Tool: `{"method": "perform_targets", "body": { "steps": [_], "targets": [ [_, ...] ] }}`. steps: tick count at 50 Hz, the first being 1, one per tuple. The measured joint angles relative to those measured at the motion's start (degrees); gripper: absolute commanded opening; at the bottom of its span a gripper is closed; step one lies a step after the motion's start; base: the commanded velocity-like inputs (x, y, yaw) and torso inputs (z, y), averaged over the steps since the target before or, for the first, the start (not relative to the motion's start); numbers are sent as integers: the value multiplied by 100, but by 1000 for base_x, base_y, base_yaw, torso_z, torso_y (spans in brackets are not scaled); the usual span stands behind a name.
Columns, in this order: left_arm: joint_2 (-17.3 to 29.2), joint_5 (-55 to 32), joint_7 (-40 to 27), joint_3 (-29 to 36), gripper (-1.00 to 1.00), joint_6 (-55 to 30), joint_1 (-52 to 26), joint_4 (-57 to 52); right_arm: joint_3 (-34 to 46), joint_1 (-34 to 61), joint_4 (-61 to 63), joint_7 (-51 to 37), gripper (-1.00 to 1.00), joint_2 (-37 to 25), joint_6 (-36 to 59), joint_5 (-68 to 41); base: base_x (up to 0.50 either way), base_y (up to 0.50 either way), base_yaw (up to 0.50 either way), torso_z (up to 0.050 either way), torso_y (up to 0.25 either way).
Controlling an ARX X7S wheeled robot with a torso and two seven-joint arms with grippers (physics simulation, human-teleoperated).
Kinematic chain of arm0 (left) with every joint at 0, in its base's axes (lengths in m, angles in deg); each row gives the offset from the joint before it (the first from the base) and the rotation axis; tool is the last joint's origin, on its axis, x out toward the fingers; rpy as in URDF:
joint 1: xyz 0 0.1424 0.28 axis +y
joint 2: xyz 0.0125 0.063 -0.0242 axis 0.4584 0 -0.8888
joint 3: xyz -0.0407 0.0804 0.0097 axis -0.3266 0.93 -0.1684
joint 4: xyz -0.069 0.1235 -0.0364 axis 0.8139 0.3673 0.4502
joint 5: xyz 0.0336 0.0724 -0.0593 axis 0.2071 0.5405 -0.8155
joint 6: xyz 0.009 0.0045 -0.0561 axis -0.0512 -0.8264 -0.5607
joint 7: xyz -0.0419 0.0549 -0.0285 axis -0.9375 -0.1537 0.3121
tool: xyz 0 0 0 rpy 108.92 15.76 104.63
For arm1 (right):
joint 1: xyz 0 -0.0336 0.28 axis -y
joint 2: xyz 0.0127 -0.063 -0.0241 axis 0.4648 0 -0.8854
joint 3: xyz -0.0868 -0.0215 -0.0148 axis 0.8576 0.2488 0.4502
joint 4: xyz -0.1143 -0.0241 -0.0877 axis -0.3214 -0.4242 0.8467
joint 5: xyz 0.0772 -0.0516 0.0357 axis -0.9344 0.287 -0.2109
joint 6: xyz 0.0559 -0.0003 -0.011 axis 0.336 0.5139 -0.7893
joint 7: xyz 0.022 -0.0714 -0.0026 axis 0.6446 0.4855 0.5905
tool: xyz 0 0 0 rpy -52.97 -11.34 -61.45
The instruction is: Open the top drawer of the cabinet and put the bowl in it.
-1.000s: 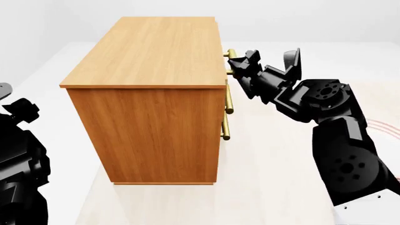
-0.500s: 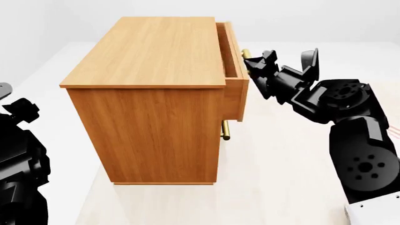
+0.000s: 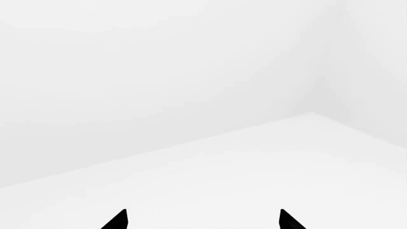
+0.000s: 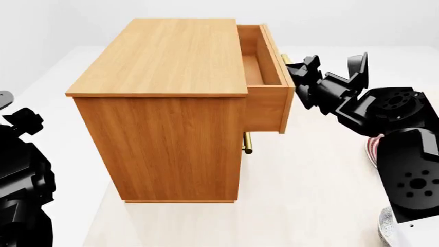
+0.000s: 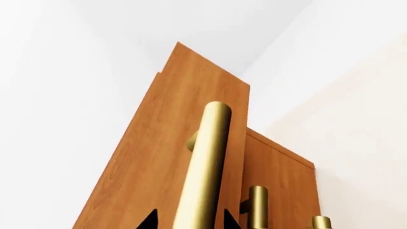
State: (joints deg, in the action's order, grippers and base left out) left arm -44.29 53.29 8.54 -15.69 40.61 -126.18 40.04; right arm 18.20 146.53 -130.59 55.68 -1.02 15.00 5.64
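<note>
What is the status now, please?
Right pincer shut on top drawer handle, drawer partly open. Left pincer open, idle. Bowl partly in view. Nothing blocking drawer.

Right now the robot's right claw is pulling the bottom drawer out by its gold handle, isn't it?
Not the bottom one. The right claw is pulling the top drawer out of the cabinet by its gold handle; the head view shows this.
</note>
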Motion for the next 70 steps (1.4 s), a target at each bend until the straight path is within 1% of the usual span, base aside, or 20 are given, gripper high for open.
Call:
{"method": "perform_targets", "body": {
  "steps": [10, 18, 19, 31, 51, 54, 61, 70],
  "targets": [
    [-8, 2, 2, 9, 100, 0, -4, 0, 64, 28, 1, 53, -100, -146, -86, 173, 0, 0, 0, 0, 0],
    [-10, 1, 7, 13, 100, -1, -8, 0, 56, 14, 2, 29, -100, -211, -81, 111, 0, 0, 0, 0, 0],
    [-11, 1, 8, 14, 100, -1, -8, 0, 47, 11, 1, 25, 100, -217, -79, 102, 0, 0, 0, 0, 0],
    [-15, 5, 9, 26, 100, -5, -18, 0, 37, -6, 11, 15, 100, -317, -25, -89, 0, 0, 0, 0, 0],
    [-2, 2, 9, 41, 100, -8, -33, -1, -71, 89, 47, -102, 100, -424, 16, -107, 0, 0, 0, 0, 0],
    [2, -2, 13, 38, 100, -4, -31, -1, -38, 128, 424, -179, 100, -383, 225, -64, 0, 0, 0, 0, 0],
    [4, -15, 32, 23, 100, 12, -16, -1, 204, 304, 1904, -378, 100, -198, 1154, 91, 0, 0, 0, 0, 0],
    [-9, -27, 59, -1, 100, 32, 2, -1, 1065, 646, 3485, -390, 100, 27, 2299, 247, 0, 0, 0, 0, 0]
  ]
}}
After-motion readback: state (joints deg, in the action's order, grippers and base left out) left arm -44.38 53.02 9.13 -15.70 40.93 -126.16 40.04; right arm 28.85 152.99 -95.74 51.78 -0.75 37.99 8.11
